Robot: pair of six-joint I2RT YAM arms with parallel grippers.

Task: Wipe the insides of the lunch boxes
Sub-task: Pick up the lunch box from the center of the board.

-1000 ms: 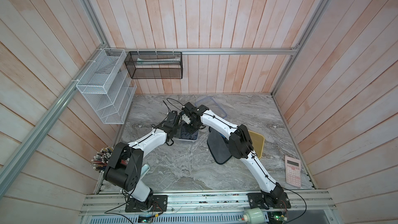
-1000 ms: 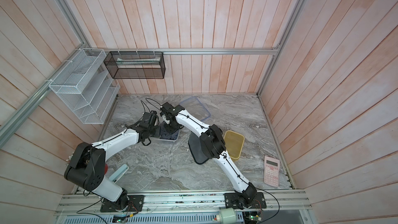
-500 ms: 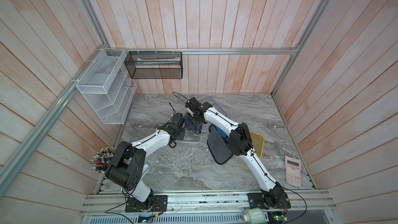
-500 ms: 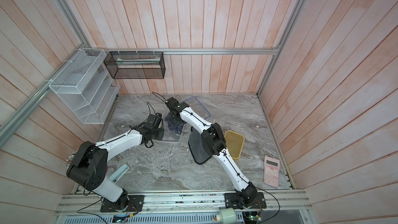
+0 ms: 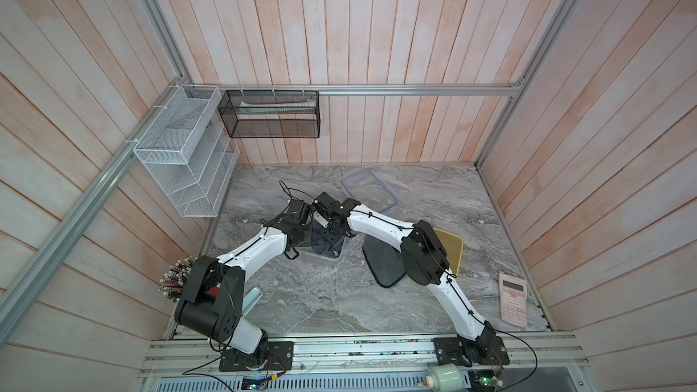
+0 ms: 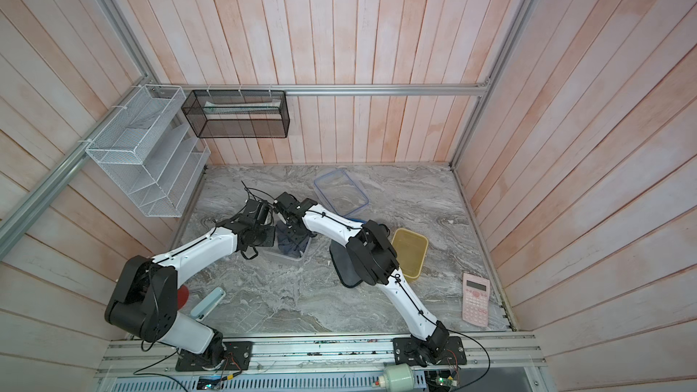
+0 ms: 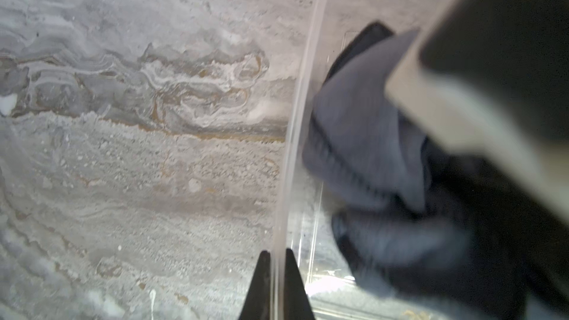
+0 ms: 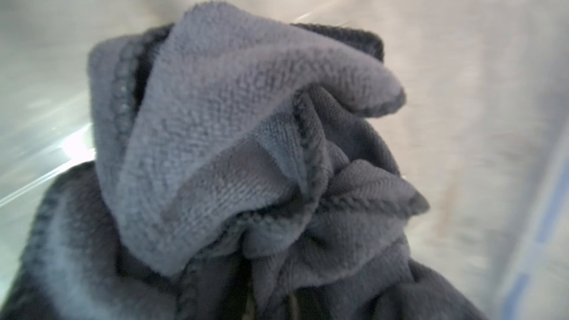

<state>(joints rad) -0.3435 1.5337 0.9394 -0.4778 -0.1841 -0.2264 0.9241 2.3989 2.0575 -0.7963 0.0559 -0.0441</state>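
Both top views, clear lunch box [image 5: 322, 256]: on the tabletop [image 5: 320, 296], under the right end effector [image 5: 332, 226], grey cloth [image 5: 327, 245] inside.
Left wrist, left end effector [image 7: 278, 275]: clamped on the box's see-through wall.
Right wrist, right end effector: fingers hidden; it grips the bunched cloth.

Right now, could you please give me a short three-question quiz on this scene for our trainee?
1. True or false: the amber tub holds no cloth.
2. What do the left jaws clamp? A the clear tub's wall; B the blue-rimmed lid; C the calculator.
3. Fill in: the right jaws grip the cloth inside the ___ tub.
Key: 1 true; 2 A; 3 clear.
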